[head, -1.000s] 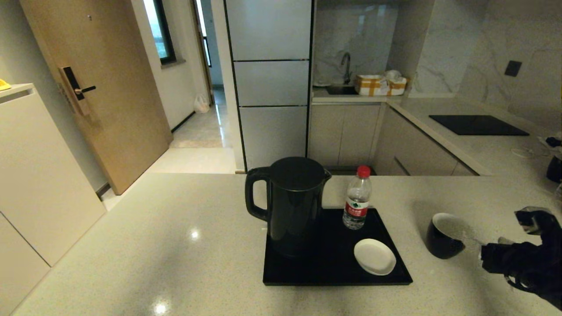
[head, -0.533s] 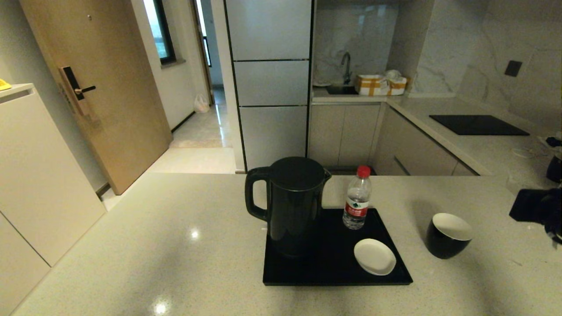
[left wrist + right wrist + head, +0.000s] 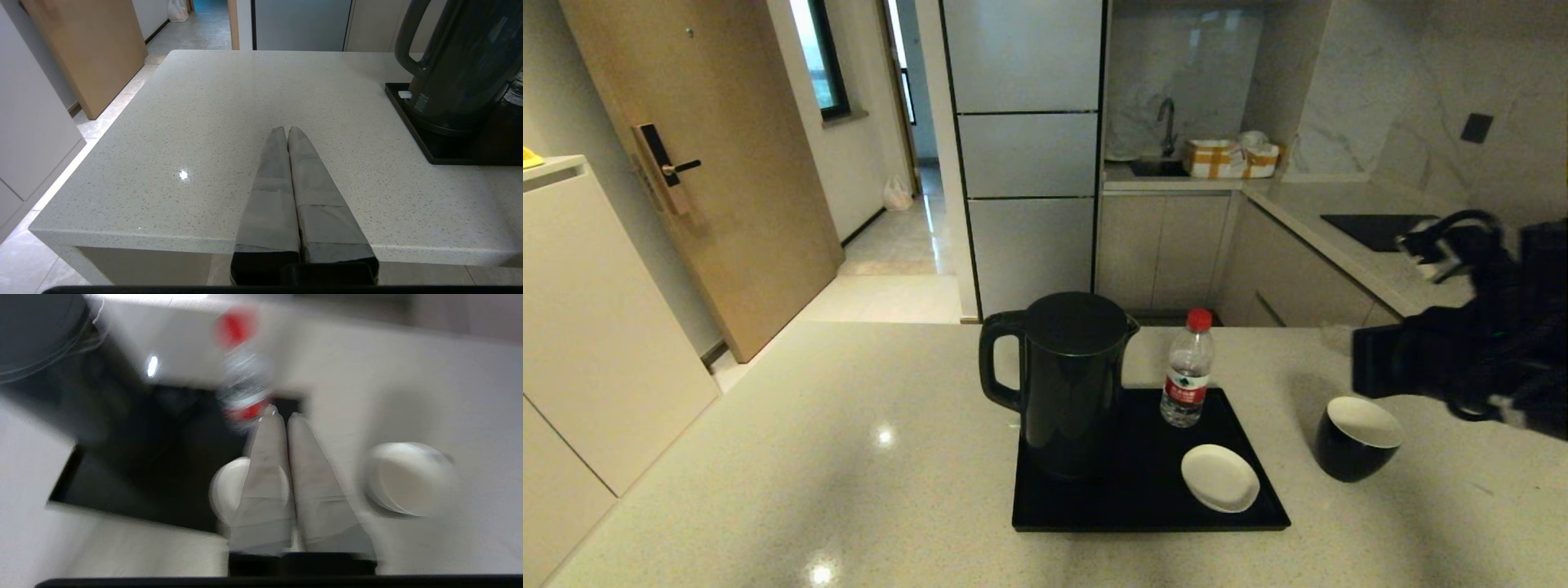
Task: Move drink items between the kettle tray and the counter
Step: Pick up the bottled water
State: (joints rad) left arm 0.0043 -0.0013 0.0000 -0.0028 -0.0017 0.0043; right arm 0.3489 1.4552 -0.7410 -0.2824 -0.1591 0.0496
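So here's where things stood at that point. The wide light beige speckled stone counter (image 3: 768, 457) was carrying everything, and the flat rectangular black kettle tray (image 3: 1131, 510) sat near the middle of it. On the tray, the tall black electric kettle with its handle (image 3: 1062, 380) was standing upright toward the left side, and the small clear bottle with the red cap and label (image 3: 1188, 367) was upright at the far right corner. The black cup with the white inside (image 3: 1356, 437) was already off the tray, sitting on the counter just beside the tray's right edge, so I'd count that one as done. The little white saucer (image 3: 1219, 478) was on the tray too, near the front right. My right gripper (image 3: 282, 416) was up in the air above the cup and to its right, empty, fingers pressed nearly together; from its wrist camera it was aimed toward the bottle, so my guess was the bottle came next. My left gripper (image 3: 286, 130) was parked low at the near left counter edge, fingers closed on nothing. So roughly one item moved, and the bottle and kettle left, as far as I could judge.
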